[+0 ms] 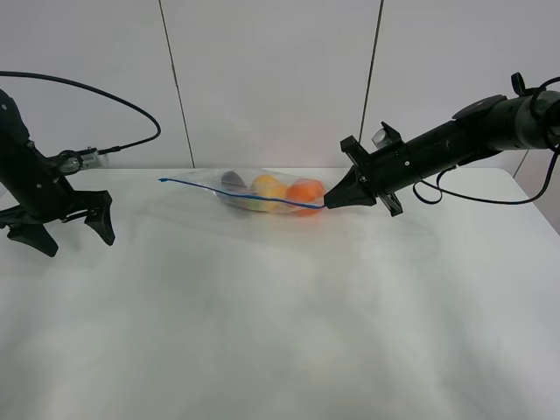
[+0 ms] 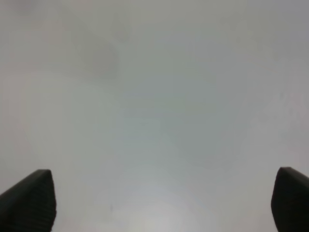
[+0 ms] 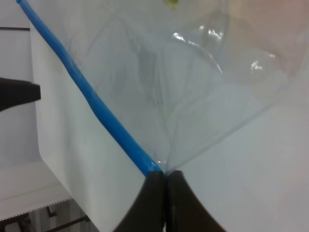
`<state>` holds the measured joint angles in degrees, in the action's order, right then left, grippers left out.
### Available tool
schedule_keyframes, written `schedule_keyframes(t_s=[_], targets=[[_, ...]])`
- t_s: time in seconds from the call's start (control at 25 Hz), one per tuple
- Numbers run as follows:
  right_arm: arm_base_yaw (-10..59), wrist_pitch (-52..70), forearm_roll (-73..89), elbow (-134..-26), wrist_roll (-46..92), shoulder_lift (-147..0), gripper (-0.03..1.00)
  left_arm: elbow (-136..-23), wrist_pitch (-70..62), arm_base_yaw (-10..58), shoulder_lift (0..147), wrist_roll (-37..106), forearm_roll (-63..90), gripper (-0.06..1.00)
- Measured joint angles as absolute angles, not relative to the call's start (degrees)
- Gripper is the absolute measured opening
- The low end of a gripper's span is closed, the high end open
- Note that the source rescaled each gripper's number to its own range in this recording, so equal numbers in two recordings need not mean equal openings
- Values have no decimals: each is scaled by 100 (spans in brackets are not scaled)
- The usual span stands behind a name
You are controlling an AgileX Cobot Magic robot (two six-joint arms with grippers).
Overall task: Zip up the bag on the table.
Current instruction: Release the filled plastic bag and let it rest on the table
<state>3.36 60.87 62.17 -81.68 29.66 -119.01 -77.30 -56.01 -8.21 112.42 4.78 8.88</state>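
Observation:
The clear crinkly bag (image 1: 262, 194) lies at the back middle of the white table (image 1: 262, 315), with an orange (image 1: 305, 192), a yellow pear (image 1: 268, 187) and a dark eggplant (image 1: 232, 180) inside. Its blue zipper strip (image 1: 236, 193) runs along the front edge. My right gripper (image 1: 330, 204) is shut on the strip's right end; the right wrist view shows the fingertips (image 3: 155, 193) pinching the blue strip (image 3: 87, 94) and the bag (image 3: 193, 72). My left gripper (image 1: 66, 238) is open and empty at the table's left edge, far from the bag; its fingers (image 2: 31, 200) frame bare table.
A grey panelled wall (image 1: 271, 79) stands behind the table. Black cables (image 1: 96, 92) loop from both arms. The table's right rear corner (image 1: 516, 179) is rounded.

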Motion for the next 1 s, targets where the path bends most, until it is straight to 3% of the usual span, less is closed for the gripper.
schedule_keyframes(t_s=[0.52,1.0], targets=[[336,6126,6212,-8168,2966,-11901,0,-7529,-6887,-336,11039,484,618,100],[336,6180,6212,-8168,2971,-11901,0,-5351,-6849,-336,8027,379,399,100]])
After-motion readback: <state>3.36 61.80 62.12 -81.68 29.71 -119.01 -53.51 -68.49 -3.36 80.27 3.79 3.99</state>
